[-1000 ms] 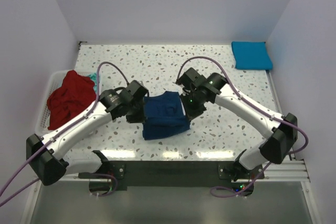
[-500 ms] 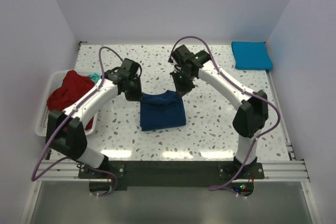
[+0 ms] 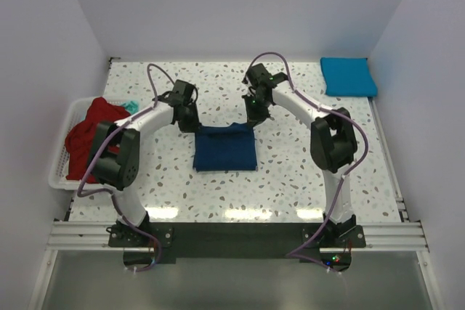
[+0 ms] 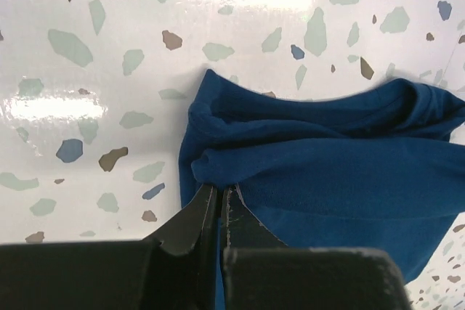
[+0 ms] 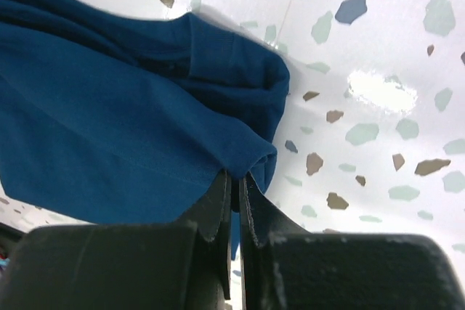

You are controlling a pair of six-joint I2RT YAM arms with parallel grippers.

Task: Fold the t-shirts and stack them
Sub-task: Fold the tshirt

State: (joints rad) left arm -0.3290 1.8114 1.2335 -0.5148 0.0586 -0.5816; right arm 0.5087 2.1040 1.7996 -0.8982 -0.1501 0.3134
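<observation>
Navy tee (image 3: 225,150) flatter — in left pincer (image 4: 220,189), right pincer (image 5: 234,176)

Table (image 3: 305,172): white, flecked grey, brown, blue
Navy tee (image 3: 225,152): plain dark blue
Turquoise tee (image 3: 348,76): plain
Red tee (image 3: 93,139): plain
Basket (image 3: 58,178): white, slatted

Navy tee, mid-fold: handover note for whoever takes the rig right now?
Left claw: shut on navy tee, far-left corner.
Right claw: shut on its far-right corner.
Navy tee lies mid-table and looks folded. Turquoise tee is folded, far right corner. Red tee is heaped in the basket, teal tee beside it.
To do: release navy, stack it on turquoise, then fold red and teal.
</observation>
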